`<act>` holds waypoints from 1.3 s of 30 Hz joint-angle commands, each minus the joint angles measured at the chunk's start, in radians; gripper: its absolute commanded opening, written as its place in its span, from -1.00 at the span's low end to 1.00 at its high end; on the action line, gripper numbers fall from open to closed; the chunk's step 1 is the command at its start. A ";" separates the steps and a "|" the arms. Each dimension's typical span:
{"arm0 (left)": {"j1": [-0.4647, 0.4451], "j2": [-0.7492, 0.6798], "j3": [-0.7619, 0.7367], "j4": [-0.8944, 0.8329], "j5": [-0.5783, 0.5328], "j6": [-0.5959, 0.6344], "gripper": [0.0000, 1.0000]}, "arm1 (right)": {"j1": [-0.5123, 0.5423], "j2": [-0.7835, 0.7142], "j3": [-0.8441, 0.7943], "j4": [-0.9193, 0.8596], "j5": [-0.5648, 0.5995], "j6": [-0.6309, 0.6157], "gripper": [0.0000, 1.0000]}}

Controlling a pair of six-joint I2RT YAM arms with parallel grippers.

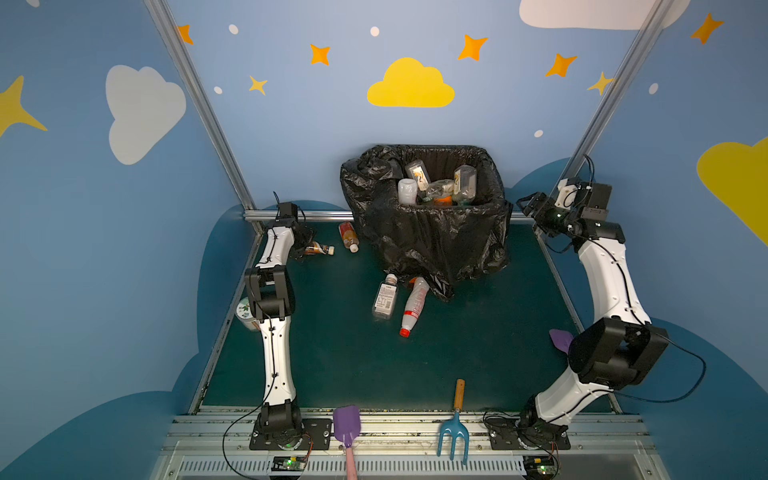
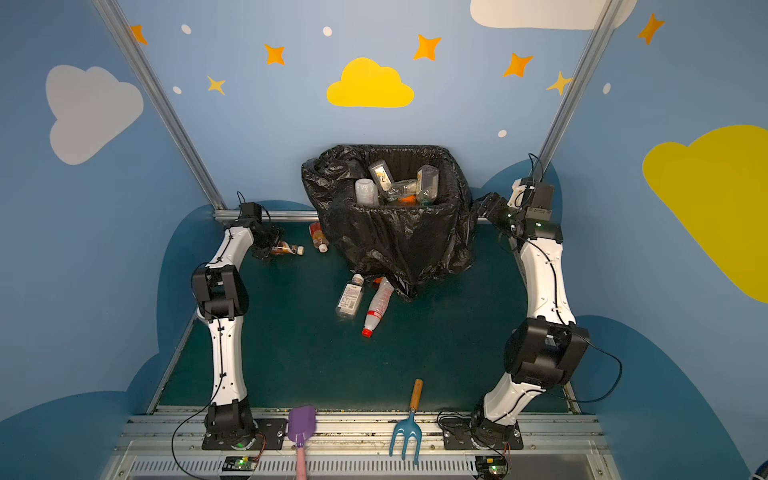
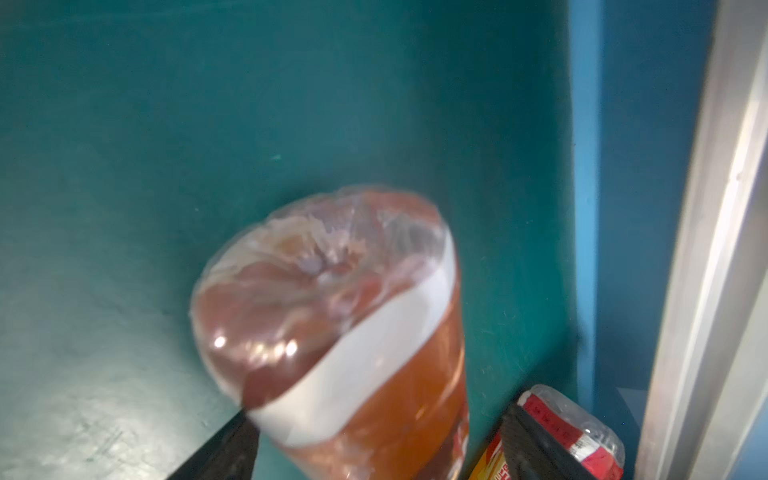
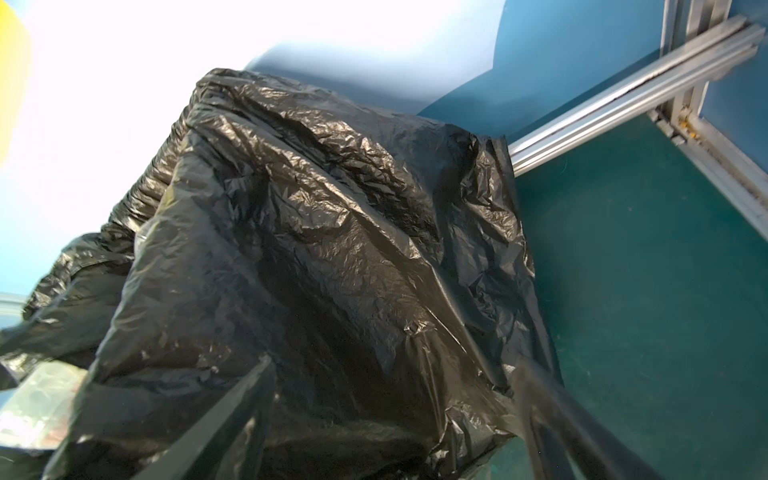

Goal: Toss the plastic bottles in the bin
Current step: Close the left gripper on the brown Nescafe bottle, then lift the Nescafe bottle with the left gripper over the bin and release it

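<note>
The bin point(image 1: 428, 237), lined with a crinkled black bag, stands at the back with several plastic bottles point(image 1: 436, 185) inside. My left gripper point(image 1: 306, 249) is low at the back left. Its jaws stand open around the base of a lying bottle of orange-brown drink point(image 3: 332, 332), with a gap on one side. A red-labelled bottle point(image 1: 348, 236) lies just beyond it. In front of the bin lie a clear bottle with a white label point(image 1: 385, 297) and a white bottle with a red cap point(image 1: 414, 309). My right gripper point(image 1: 527, 204) hangs open and empty beside the bin's right wall point(image 4: 332, 249).
A squat round jar point(image 1: 245, 311) sits by the left arm's elbow. A purple shovel point(image 1: 347, 424) and a blue rake point(image 1: 455, 428) lie at the front edge. Another purple shovel point(image 1: 561, 338) peeks out behind the right arm. An aluminium rail point(image 1: 316, 215) runs along the back.
</note>
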 commanded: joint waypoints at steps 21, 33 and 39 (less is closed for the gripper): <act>0.039 -0.169 -0.180 0.051 0.028 0.149 0.24 | -0.029 -0.047 -0.055 0.012 -0.027 0.071 0.75; 0.063 -0.430 -0.313 0.090 0.076 0.245 0.20 | -0.027 -0.121 -0.140 0.035 -0.019 0.092 0.75; 0.066 -0.600 -0.323 0.159 0.080 0.259 0.20 | -0.024 -0.184 -0.199 0.049 -0.007 0.094 0.75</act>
